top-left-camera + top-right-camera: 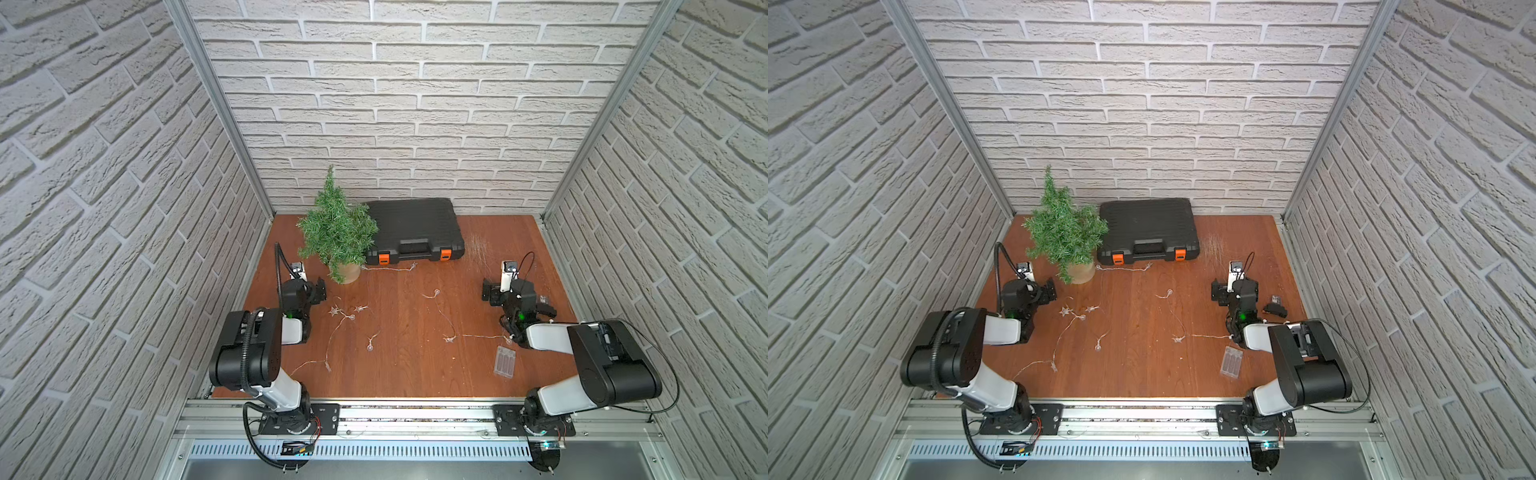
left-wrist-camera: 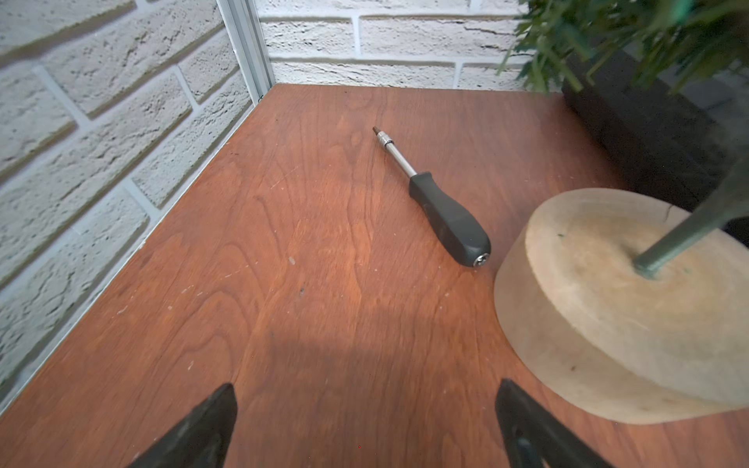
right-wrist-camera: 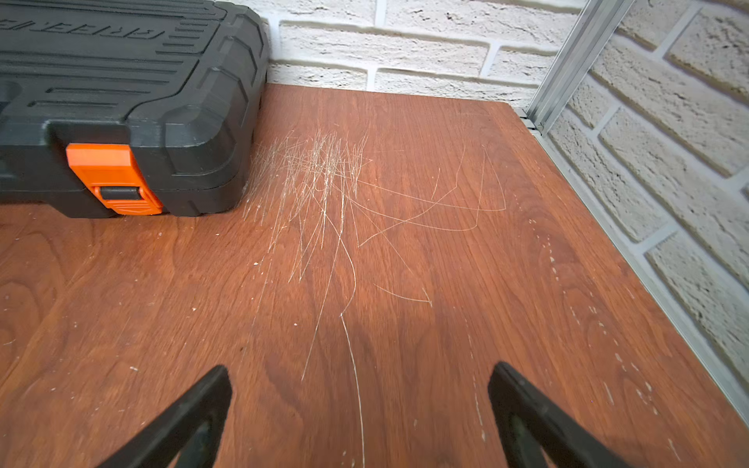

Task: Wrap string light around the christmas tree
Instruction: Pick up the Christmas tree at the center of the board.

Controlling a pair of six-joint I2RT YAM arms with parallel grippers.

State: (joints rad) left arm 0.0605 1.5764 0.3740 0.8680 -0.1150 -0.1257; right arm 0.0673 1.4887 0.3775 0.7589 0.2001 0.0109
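The string light (image 1: 369, 345) lies loose and flat across the middle of the bench (image 1: 407, 374), a thin pale wire with clear stars and round bulbs. One stretch runs along the front of the black case (image 1: 415, 228), from just beside the tree's pot toward 12 o'clock. Another bunch of 2 stars and 2 bulbs sits toward 9 o'clock and trails off to 7 o'clock. A third stretch crosses toward 4 o'clock, where the clear battery box (image 1: 504, 360) lies flat, near the right arm. None of the wire that shows is on the branches.

The christmas tree (image 1: 336, 226) stands upright at about 11 o'clock in its round tan pot (image 1: 348, 272). Its branches overlap the left end of the case in both top views. The case is shut, its 2 orange latches facing 6 o'clock.

The left pincer (image 2: 364, 405) hovers at 9 o'clock, near the pot, fingers spread wide with nothing between them. Its wrist view shows a screwdriver (image 2: 446, 214) lying on the bench, its butt end just beside the pot.

The right pincer (image 3: 360, 385) hovers at 3 o'clock, likewise spread and empty, over bare wood. Fine pale scratches (image 3: 320, 182) mark the bench beside the case's right end.
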